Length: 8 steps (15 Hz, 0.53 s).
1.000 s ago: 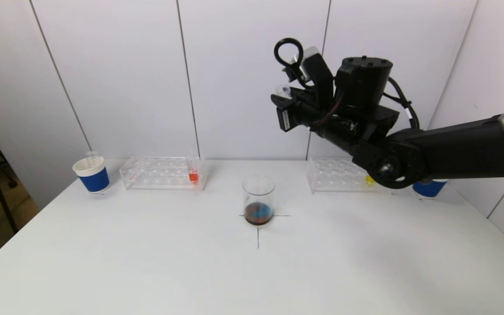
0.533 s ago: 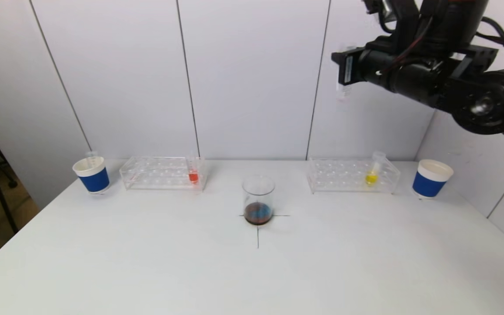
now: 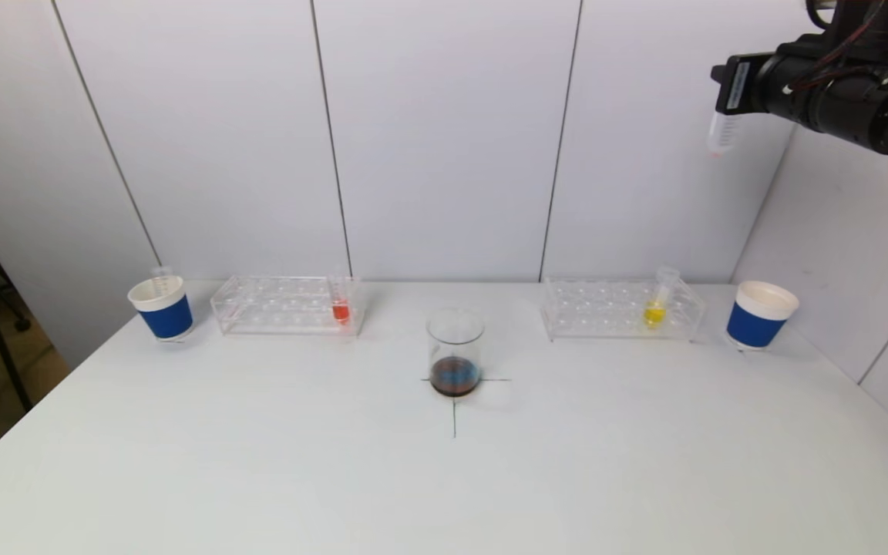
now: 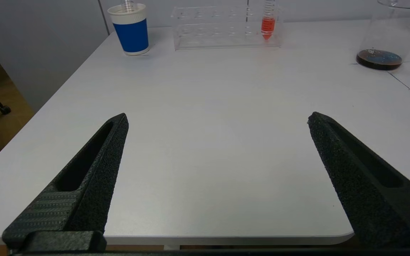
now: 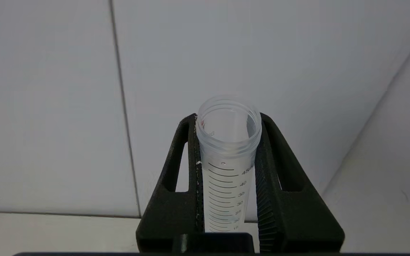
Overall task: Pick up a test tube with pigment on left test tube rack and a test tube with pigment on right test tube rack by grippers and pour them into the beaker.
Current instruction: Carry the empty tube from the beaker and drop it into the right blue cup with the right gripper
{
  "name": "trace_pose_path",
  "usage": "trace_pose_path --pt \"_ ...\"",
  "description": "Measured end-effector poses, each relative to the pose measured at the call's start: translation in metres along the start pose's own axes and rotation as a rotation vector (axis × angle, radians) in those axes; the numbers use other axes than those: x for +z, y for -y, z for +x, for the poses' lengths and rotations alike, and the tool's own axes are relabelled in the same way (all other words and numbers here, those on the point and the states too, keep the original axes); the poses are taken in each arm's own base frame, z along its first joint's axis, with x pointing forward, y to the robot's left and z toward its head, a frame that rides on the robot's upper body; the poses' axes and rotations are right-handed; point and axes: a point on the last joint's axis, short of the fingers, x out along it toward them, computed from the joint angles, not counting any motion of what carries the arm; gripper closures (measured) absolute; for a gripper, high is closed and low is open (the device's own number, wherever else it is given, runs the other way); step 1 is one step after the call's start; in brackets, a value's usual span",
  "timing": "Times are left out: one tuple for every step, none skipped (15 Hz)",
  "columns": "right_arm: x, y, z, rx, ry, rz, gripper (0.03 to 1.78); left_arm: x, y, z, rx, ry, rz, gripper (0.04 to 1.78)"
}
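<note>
The clear beaker (image 3: 455,351) stands mid-tabletop (image 3: 444,478) on a drawn cross, holding dark brown liquid with blue streaks. The left rack (image 3: 287,304) holds a tube of orange-red pigment (image 3: 341,302); the right rack (image 3: 621,310) holds a tube of yellow pigment (image 3: 656,302). A blue-banded paper cup (image 3: 161,307) by the left rack holds a tube. High above the right rack, the right gripper (image 5: 228,142) pinches an empty, graduated clear plastic tube (image 5: 228,156), upright between ribbed black fingers. The left gripper (image 4: 217,119) hangs low over the tabletop's near edge, fingers spread wide.
</note>
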Motion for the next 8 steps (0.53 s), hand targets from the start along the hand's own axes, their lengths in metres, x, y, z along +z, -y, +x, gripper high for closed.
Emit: trace_pose_path --pt "-0.001 0.010 0.002 -0.028 -0.004 0.007 1.34 0.000 0.000 0.000 0.000 0.000 0.000 0.06" --pt "-0.003 0.020 0.003 -0.052 -0.015 0.013 1.34 0.000 0.000 0.000 0.000 0.000 0.001 0.06" --pt "-0.007 0.029 0.004 -0.078 -0.031 0.017 1.34 0.000 0.000 0.000 0.000 0.000 0.000 0.06" --pt "-0.010 0.038 0.005 -0.101 -0.045 0.025 1.34 0.000 0.000 0.000 0.000 0.000 0.000 0.06" --pt "-0.014 0.047 0.006 -0.120 -0.058 0.032 1.34 0.000 0.000 0.000 0.000 0.000 0.000 0.06" --pt "-0.019 0.056 0.007 -0.139 -0.073 0.036 1.34 0.000 0.000 0.000 0.000 0.000 0.000 0.06" --pt "-0.024 0.064 0.009 -0.157 -0.085 0.047 1.34 0.000 0.000 0.000 0.000 0.000 0.000 0.06" --pt "-0.029 0.071 0.010 -0.175 -0.097 0.064 1.34 0.000 0.000 0.000 0.000 0.000 0.000 0.06"
